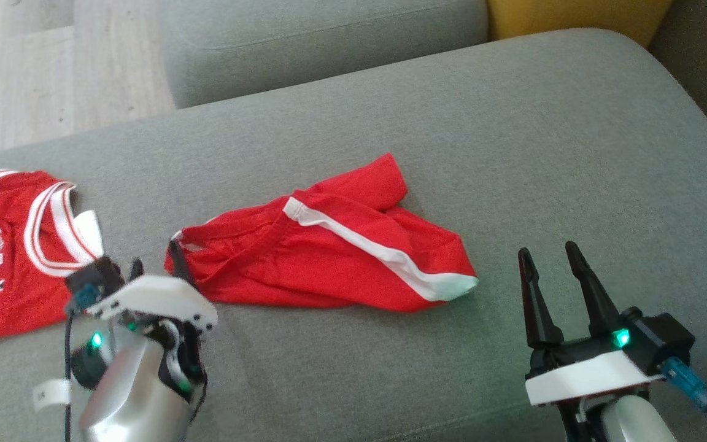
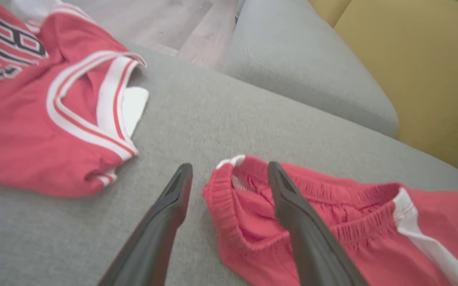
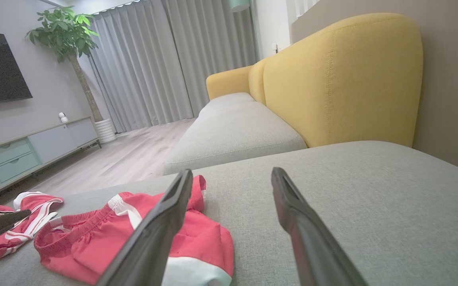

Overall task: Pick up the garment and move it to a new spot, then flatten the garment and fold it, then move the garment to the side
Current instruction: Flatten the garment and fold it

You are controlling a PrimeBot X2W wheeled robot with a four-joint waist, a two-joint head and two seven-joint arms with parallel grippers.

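Red shorts [image 1: 329, 258] lie crumpled mid-frame on the grey cushion [image 1: 544, 135], long axis running from the waistband at left to the hem at lower right. The left gripper [image 1: 156, 264], at lower left, is nearer: fingers spread, gripping nothing, straddling the waistband corner. The right gripper [image 1: 548, 250] hovers at lower right, agape and empty

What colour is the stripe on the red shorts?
White. The stripe runs down the shorts; the head view shows it best.
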